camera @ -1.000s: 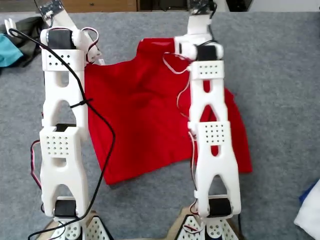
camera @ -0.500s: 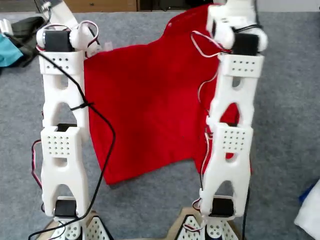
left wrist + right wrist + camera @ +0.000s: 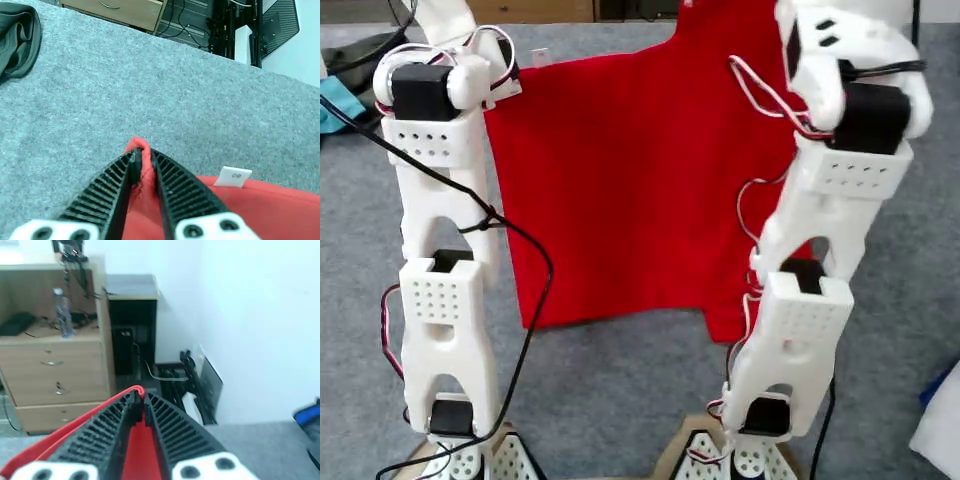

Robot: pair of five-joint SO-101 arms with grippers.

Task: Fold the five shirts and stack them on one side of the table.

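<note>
A red shirt (image 3: 630, 180) hangs stretched between my two arms above the grey table, its lower hem trailing near the table's middle. My left gripper (image 3: 142, 156) is shut on one top corner of the red shirt (image 3: 250, 210), beside a small white label (image 3: 234, 175). My right gripper (image 3: 141, 397) is shut on the other top corner of the red shirt (image 3: 137, 445), raised high so that the room shows behind it. In the high view the left arm (image 3: 435, 200) stands at the left and the right arm (image 3: 820, 220) rises tall at the right.
Dark and teal clothes (image 3: 340, 95) lie at the table's far left edge, and the dark garment (image 3: 17, 40) shows again in the left wrist view. White and blue cloth (image 3: 940, 415) lies at the near right edge. Wooden drawers (image 3: 55, 385) stand beyond the table.
Both arms have risen over the last second, the right one far higher. The red shirt has been lifted off the table and now hangs spread between them.
</note>
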